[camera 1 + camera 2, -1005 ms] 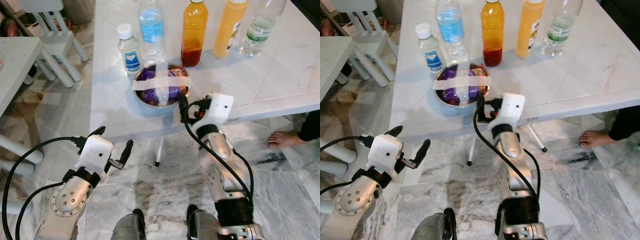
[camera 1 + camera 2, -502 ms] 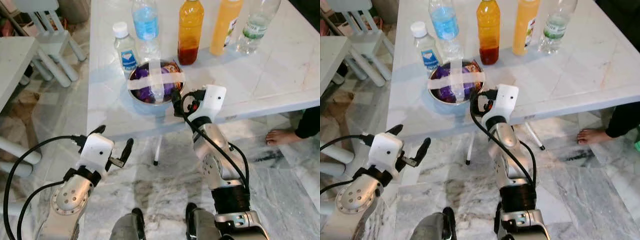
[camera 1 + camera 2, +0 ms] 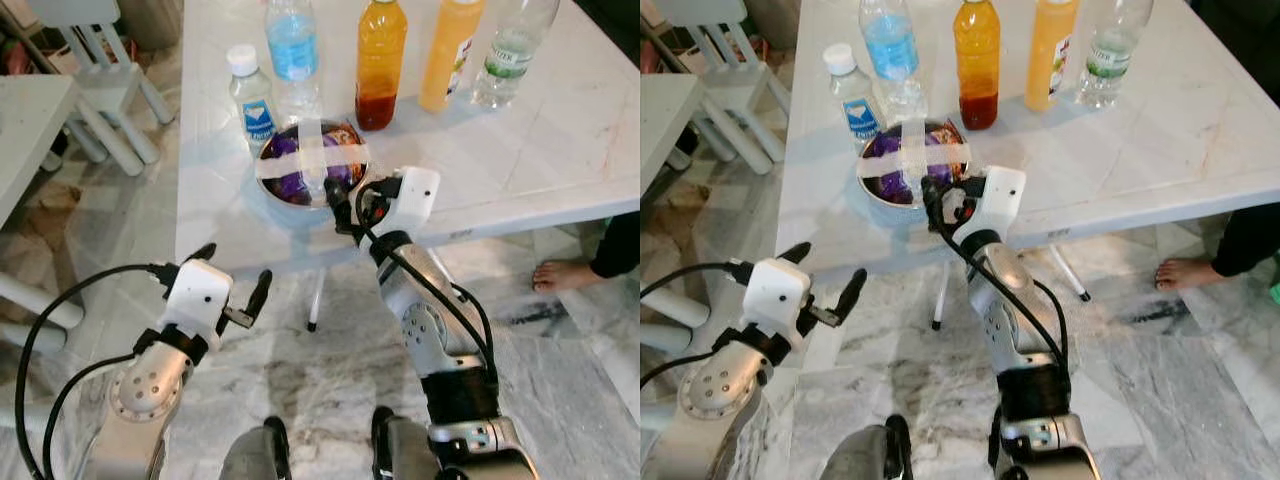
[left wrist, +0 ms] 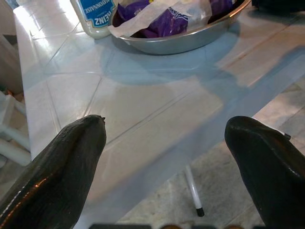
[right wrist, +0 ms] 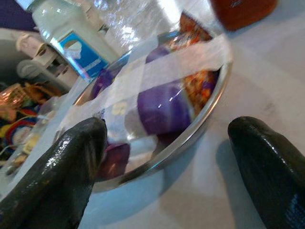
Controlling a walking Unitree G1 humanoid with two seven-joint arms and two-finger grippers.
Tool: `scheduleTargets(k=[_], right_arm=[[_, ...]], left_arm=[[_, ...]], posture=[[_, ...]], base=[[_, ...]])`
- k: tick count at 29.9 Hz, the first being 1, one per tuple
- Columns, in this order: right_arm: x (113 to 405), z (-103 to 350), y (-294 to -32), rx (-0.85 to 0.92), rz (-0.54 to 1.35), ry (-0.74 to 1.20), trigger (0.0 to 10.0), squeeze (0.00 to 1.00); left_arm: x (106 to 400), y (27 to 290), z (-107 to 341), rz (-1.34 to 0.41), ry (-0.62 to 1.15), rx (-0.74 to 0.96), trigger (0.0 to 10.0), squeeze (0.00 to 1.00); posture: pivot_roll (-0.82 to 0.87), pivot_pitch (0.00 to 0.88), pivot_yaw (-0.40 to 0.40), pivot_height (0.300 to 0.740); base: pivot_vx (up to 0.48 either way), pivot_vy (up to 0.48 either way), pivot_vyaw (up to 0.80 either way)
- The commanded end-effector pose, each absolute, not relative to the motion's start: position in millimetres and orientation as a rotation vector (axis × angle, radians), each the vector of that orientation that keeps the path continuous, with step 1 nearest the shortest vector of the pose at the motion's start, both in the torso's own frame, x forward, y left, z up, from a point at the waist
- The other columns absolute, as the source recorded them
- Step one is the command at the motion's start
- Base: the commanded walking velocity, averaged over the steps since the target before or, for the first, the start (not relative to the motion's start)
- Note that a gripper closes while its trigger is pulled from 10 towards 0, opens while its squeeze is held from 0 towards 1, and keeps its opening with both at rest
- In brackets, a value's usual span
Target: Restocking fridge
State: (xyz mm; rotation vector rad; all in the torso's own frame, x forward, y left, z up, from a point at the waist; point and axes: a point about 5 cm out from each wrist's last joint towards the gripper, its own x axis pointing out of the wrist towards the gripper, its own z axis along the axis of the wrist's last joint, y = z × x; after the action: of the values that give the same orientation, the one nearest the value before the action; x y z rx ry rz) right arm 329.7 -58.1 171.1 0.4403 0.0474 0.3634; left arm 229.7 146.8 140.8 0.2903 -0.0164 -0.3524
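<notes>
Bowl on table near front edge (packets inside, tape strips across top). Behind bowl, a row of five bottles: mayonnaise bottle leftmost, water bottle, sauce bottle, juice bottle, clear bottle rightmost. Small chair left of table. Right gripper at bowl's front-right rim; left gripper below table edge, front-left.

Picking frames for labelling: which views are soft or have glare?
Right wrist view: bowl and bottles blurred, fingers soft. Left wrist view: fingers soft, white glare on the table. Eye views: sharp, evenly lit.
</notes>
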Motion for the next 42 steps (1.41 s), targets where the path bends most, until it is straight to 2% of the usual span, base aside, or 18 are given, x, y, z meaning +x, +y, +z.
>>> scheduleTargets(k=[1, 2, 3, 11, 18, 21, 23, 27, 42], right_arm=[[328.2, 187.9, -18.2, 0.546, 0.495, 0.067, 6.4, 0.0], [328.2, 187.9, -18.2, 0.546, 0.495, 0.067, 6.4, 0.0], [329.1, 185.2, -16.6, 0.555, 0.51, 0.092, 0.0, 0.0], [337.2, 183.3, -24.7, 0.596, 0.487, 0.153, 0.0, 0.0], [341.9, 180.6, -34.0, 0.655, 0.447, 0.213, 0.7, 0.0], [344.8, 179.4, -39.2, 0.687, 0.426, 0.238, 0.6, 0.0], [345.4, 177.2, -40.7, 0.706, 0.412, 0.259, 0.0, 0.0], [346.8, 175.1, -43.5, 0.74, 0.393, 0.29, 0.2, 0.0], [348.1, 175.6, -48.0, 0.767, 0.377, 0.305, 0.0, 0.0]], left_arm=[[229.3, 149.1, 136.5, -0.34, 0.0, 0.301, 10.0, 0.0], [229.3, 149.1, 136.5, -0.34, 0.0, 0.301, 10.0, 0.0], [229.5, 149.1, 136.3, -0.34, 0.0, 0.303, 10.0, 0.0], [229.3, 146.7, 136.1, -0.348, -0.006, 0.305, 10.0, 0.0], [230.0, 145.0, 136.3, -0.357, -0.014, 0.311, 10.0, 0.0], [230.6, 145.1, 136.2, -0.36, -0.016, 0.316, 10.0, 0.0], [230.5, 144.6, 136.4, -0.364, -0.018, 0.318, 10.0, 0.0], [230.9, 144.1, 136.8, -0.368, -0.022, 0.321, 10.0, 0.0], [231.3, 143.9, 136.9, -0.373, -0.025, 0.326, 10.0, 0.0]], posture=[[0.14, 0.24, 0.087, 0.74], [0.14, 0.24, 0.087, 0.74], [0.14, 0.239, 0.087, 0.74], [0.14, 0.235, 0.088, 0.74], [0.14, 0.233, 0.09, 0.74], [0.14, 0.232, 0.092, 0.74], [0.14, 0.231, 0.094, 0.74], [0.14, 0.23, 0.096, 0.74], [0.14, 0.227, 0.1, 0.74]], base=[[0.0, 0.0, 0.0], [0.0, 0.0, 0.0], [0.0, 0.0, 0.0], [0.0, 0.0, 0.0], [0.0, 0.0, 0.0], [0.0, 0.0, 0.0], [0.0, 0.0, 0.0], [0.0, 0.0, 0.0], [0.0, 0.0, 0.0]])
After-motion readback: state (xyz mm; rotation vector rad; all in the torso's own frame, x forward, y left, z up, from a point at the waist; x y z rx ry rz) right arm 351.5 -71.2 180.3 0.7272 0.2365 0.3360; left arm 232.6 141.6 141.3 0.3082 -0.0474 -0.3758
